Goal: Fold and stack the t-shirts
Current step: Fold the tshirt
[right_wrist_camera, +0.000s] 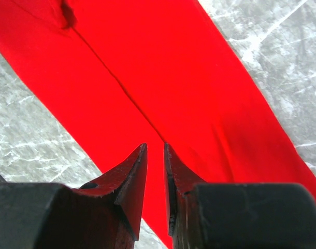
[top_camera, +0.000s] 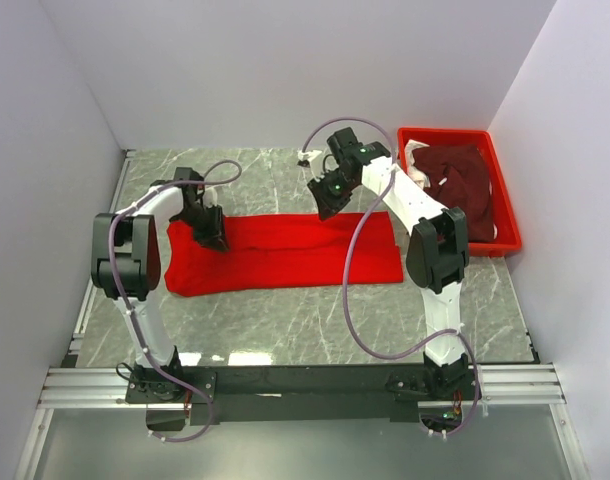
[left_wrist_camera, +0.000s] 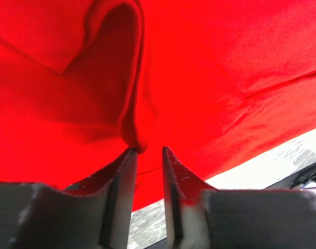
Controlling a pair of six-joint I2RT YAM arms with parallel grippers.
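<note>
Across middle of grey marbled table [top_camera: 285, 325]: bright red t-shirt [top_camera: 285, 250], soft matte cloth, folded into long flat strip. Left gripper [top_camera: 213, 238] at its left end, jaws narrowly apart, raised cloth ridge at tips; cannot tell if pinched. Right gripper [top_camera: 327, 205] over far edge, jaws slightly apart, holding nothing. Dark maroon t-shirt [top_camera: 463, 185] crumpled beside white fabric [top_camera: 417, 150] in rigid red tray [top_camera: 440, 131], far right.

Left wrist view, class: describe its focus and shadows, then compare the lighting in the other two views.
Left wrist: the red t-shirt glows oversaturated, weave blurred, its fold in deep shadow. Right wrist: marble table veins crisp, cloth evenly lit. Top external: soft even light, pale glare on the table's near edge.
</note>
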